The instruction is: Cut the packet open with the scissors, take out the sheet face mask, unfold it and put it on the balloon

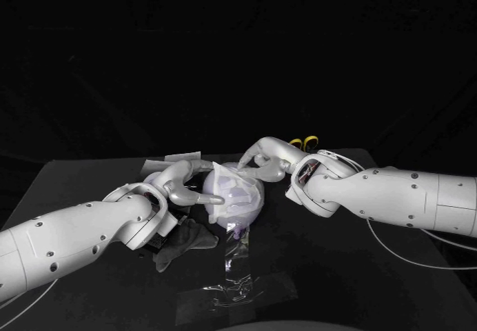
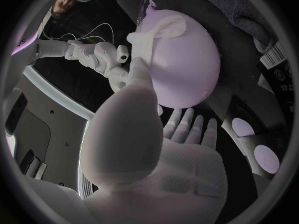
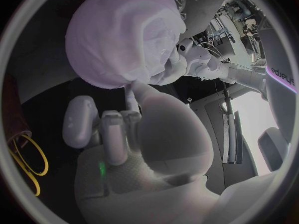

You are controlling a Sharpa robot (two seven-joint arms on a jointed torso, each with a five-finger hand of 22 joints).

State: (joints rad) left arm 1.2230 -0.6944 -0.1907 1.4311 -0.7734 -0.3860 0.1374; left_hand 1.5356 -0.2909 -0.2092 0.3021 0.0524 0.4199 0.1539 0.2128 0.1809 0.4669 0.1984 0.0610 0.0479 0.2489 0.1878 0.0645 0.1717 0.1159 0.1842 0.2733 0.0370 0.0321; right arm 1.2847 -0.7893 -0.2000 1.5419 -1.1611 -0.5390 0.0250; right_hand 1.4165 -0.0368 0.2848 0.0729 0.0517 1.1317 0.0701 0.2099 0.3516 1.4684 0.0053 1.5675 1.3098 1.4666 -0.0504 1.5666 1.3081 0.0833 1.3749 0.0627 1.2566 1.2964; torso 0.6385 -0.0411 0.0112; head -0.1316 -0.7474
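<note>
Well, starting at the left of the black counter point(image 1: 338, 255): a pale flat piece point(image 1: 164, 165) lies at the far side, and what it is I can't make out. Just right of it, the left hand point(image 1: 179, 185) is up against the left flank of the balloon point(image 1: 238, 196). Its thumb point(image 2: 140, 59) reaches up and its tip presses on an edge of the sheet face mask point(image 3: 156, 40). The rest of its fingers point(image 2: 187, 127) are stretched out and spread apart beside the balloon, with nothing grasped in them.

Nearer to us, beside that arm's wrist, a dark cloth point(image 1: 184, 245) lies crumpled on the counter.

In the middle sits the balloon, pale and rounded, with the mask draped wet and wrinkled over its upper side. A clear, glinting strip of film point(image 1: 236, 241) runs from the balloon's near side towards us. Nearer again, more clear film point(image 1: 234, 293) lies flat on the counter, well apart from both hands.

Moving right, the right hand point(image 1: 263, 157) arches over the balloon's far top, fingertips down on the covered surface. Whether they pinch the mask or only rest on it I cannot tell.

Just right of that hand, at the far side, the yellow handles of the scissors point(image 1: 303, 143) peep out behind the right wrist, untouched.
</note>
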